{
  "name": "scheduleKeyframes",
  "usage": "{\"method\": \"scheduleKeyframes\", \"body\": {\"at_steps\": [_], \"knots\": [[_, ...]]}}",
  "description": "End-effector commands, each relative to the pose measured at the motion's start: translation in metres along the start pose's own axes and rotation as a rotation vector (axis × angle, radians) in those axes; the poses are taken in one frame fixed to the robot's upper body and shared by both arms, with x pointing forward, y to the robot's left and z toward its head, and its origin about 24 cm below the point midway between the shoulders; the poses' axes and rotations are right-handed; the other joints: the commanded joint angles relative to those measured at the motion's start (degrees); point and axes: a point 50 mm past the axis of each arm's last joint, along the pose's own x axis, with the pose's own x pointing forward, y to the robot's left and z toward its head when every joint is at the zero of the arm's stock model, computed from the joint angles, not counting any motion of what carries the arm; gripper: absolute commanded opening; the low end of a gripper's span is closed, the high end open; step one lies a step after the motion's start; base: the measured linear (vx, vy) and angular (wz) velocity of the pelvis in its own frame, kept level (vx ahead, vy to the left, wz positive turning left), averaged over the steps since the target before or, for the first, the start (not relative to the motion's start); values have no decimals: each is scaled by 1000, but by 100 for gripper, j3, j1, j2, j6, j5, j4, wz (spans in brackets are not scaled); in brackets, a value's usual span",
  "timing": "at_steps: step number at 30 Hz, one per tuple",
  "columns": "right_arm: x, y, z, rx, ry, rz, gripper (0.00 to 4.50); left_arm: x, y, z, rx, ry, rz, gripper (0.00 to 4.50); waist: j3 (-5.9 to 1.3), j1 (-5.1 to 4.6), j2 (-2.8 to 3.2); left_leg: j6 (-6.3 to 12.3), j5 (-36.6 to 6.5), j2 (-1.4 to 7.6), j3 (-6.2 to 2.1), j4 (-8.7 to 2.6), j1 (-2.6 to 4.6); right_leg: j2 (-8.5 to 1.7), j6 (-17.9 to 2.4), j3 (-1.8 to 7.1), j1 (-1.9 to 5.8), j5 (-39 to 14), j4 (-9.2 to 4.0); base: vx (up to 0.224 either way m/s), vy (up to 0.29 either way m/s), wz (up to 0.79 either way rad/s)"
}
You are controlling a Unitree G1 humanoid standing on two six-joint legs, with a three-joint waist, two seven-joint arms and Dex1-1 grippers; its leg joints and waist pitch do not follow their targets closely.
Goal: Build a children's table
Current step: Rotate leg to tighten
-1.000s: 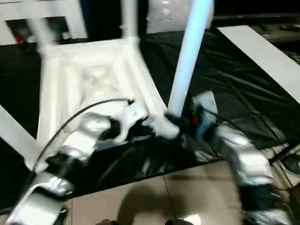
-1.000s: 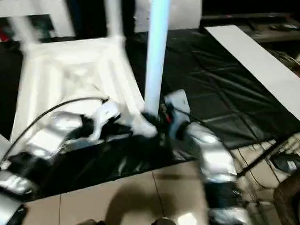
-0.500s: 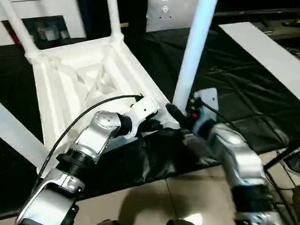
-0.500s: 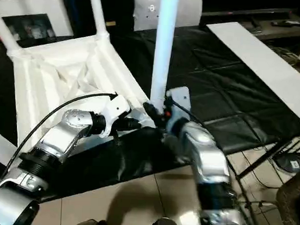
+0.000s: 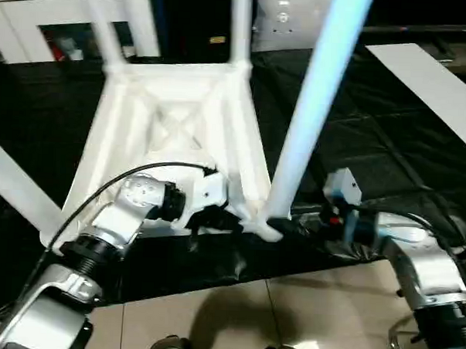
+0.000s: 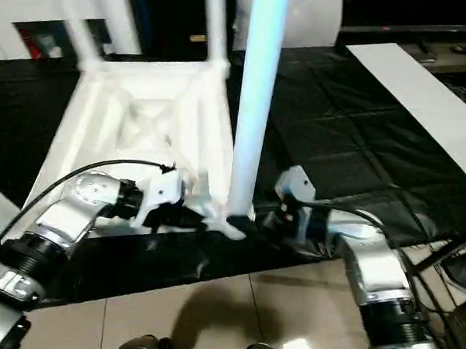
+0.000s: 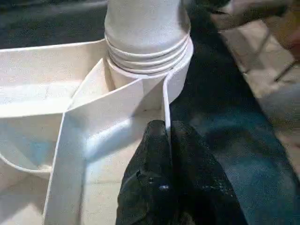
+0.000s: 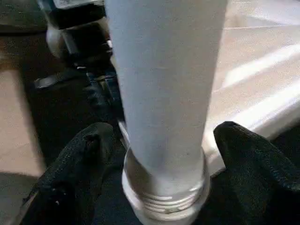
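Our left gripper [image 7: 166,136] pinches the upturned white plastic table top's [image 5: 173,125] rim; our right gripper [image 8: 159,154] seemingly stands wide, untouching, around its near-corner tapered white leg [image 6: 256,98].

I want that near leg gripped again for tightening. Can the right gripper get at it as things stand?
Probably yes. The right gripper is open, its fingers on either side of the near leg just above the collar, with nothing between them and it.
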Motion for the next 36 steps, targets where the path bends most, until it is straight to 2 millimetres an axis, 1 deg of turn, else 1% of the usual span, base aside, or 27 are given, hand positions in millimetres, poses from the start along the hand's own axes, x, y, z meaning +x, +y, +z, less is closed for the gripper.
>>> {"method": "scheduleKeyframes", "body": {"at_steps": [1,3,4,5,6,7,8,9,10,11,12,13,15,17,19,23,25,26,27,28,29,30,32,33,34,35,36], "knots": [[0,4,5,-8,5,140,358,7,-8,5,66,13,-141,0,-503,-7,-22,718,-655,408,-94,-365,113,-366,-1715,283,317,-224,-330,0,0,0],[0,4,5,-10,12,164,349,6,-9,5,70,17,-153,0,-504,10,-18,739,-651,407,-93,-362,111,-365,-1721,278,313,-249,-327,0,0,0],[1,4,5,-12,19,188,349,6,-9,4,78,23,-161,0,-509,27,-51,739,-667,407,-84,-358,117,-368,-1718,282,312,-297,-332,0,0,0],[1,4,5,-13,20,194,331,6,-9,4,80,25,-164,0,-508,53,-32,723,-645,412,-85,-360,122,-372,-1712,283,303,-330,-330,0,0,0],[2,4,6,-14,23,207,315,5,-10,4,84,27,-169,0,-512,61,-30,716,-639,413,-90,-357,120,-372,-1712,279,302,-341,-324,0,0,0],[3,3,6,-13,23,220,307,5,-10,5,87,26,-176,0,-527,68,-80,711,-605,407,-87,-350,115,-380,-1719,277,312,-360,-308,0,0,0],[4,0,7,-12,23,242,306,5,-11,6,90,20,-194,0,-510,70,-59,679,-671,408,-86,-359,113,-377,-1695,274,296,-521,-334,0,0,0],[5,-1,7,-11,24,249,289,5,-12,6,89,16,-203,0,-519,70,-85,640,-706,408,-82,-356,119,-384,-1691,277,297,-607,-332,0,0,0],[5,-2,7,-9,24,256,289,5,-12,6,91,15,-206,0,-510,74,-79,628,-722,410,-78,-360,122,-378,-1669,281,290,-644,-341,0,0,0],[6,-2,7,1,24,273,272,5,-13,6,93,13,-211,0,-514,79,-76,611,-708,411,-81,-363,120,-377,-1651,281,295,-657,-334,0,0,0],[6,-3,7,6,25,287,263,5,-13,6,94,12,-214,0,-521,81,-83,620,-692,406,-78,-357,123,-371,-1656,279,294,-630,-330,0,0,0],[6,-3,7,14,27,307,260,5,-13,6,95,13,-217,0,-524,89,-77,643,-641,409,-79,-353,119,-371,-1655,278,295,-556,-324,0,0,0],[7,-3,7,19,28,318,256,5,-13,6,96,14,-219,0,-532,89,-90,686,-556,400,-78,-344,107,-373,-1660,278,304,-446,-313,0,0,0],[7,-2,7,27,37,348,224,4,-13,4,93,20,-220,0,-538,93,-99,728,-494,401,-78,-338,107,-371,-1658,273,302,-411,-303,0,0,0],[7,-2,7,27,37,349,210,4,-13,4,93,20,-220,0,-539,92,-101,739,-479,397,-77,-334,103,-375,-1659,272,305,-421,-305,0,0,0],[6,-1,6,30,40,371,204,3,-13,3,89,23,-216,0,-534,97,-95,688,-556,403,-78,-339,113,-371,-1629,272,297,-578,-318,0,0,0],[9,2,6,45,23,375,204,3,-10,4,70,8,-195,0,-536,96,-68,685,-541,399,-82,-338,110,-364,-1639,269,299,-521,-314,0,0,0],[9,2,6,45,23,375,204,3,-10,4,70,8,-195,0,-543,93,-81,693,-525,399,-81,-334,112,-363,-1648,270,302,-463,-307,0,0,0],[11,3,6,49,10,354,204,4,-9,5,55,2,-176,0,-542,103,-34,688,-520,400,-89,-333,113,-368,-1661,268,300,-439,-300,0,0,0],[11,3,6,49,10,354,204,4,-9,5,55,2,-176,0,-539,95,-63,694,-519,398,-83,-335,109,-361,-1670,269,303,-398,-306,0,0,0],[12,3,5,55,-2,330,204,5,-8,6,39,-3,-160,0,-539,98,-62,690,-541,396,-84,-336,108,-363,-1673,267,306,-421,-309,0,0,0],[12,3,5,55,-2,330,204,5,-8,6,39,-3,-160,0,-539,106,-72,673,-558,398,-82,-336,114,-369,-1665,271,304,-466,-315,0,0,0],[22,5,1,92,-12,225,204,12,-2,12,0,-30,-86,0,-524,101,-70,604,-667,401,-84,-351,122,-362,-1629,271,291,-676,-335,0,0,0],[29,6,-1,105,-8,158,203,16,1,15,-25,-44,-39,0,-510,78,-73,561,-687,408,-83,-370,116,-353,-1601,279,291,-729,-338,0,0,0],[38,7,-5,128,1,69,203,21,6,19,-55,-58,19,0,-503,60,-61,447,-901,389,-96,-378,132,-365,-1545,272,281,-1053,-381,0,0,0],[38,7,-5,128,1,69,203,21,6,19,-55,-58,19,0,-479,30,-74,372,-1006,385,-96,-395,119,-365,-1473,279,284,-1257,-407,0,0,0],[43,7,-7,140,8,13,202,25,8,21,-74,-66,54,0,-469,17,-72,241,-1208,363,-113,-401,141,-379,-1328,268,278,-1744,-457,0,0,0]]}}
